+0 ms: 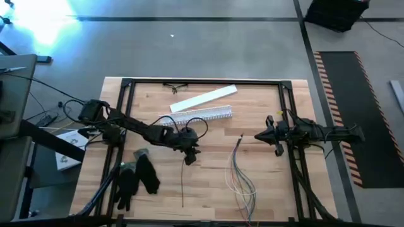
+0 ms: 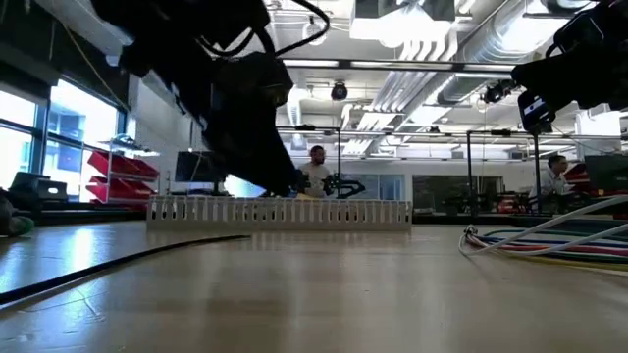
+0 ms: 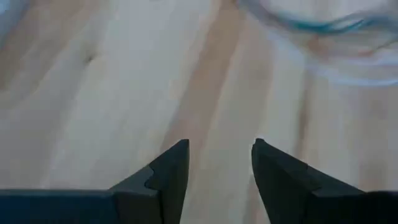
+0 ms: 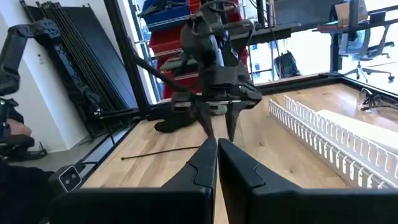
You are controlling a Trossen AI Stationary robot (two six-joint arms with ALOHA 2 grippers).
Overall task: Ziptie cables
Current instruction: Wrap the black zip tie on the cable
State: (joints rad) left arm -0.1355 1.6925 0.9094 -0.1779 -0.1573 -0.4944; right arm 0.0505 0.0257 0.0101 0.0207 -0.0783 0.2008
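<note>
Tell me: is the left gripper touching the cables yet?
Apart. In the high view the left gripper hangs over bare wood, well clear of the cables.

The left gripper (image 1: 190,157) is held low over mid-table, jaws parted and empty. The right gripper (image 1: 259,135) is raised, jaws closed, empty.

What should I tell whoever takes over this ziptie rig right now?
Left tool: open, empty, pointing down over bare wood mid-table, above the thin black zip tie.
Right tool: shut, empty, raised at the right side.
Cables: loose on the table, fanned out toward the near edge, not tied.
Slotted channel lies toward the back.
Done: nothing visible.
Left: pick up the tie, gather the cables, cinch.
</note>
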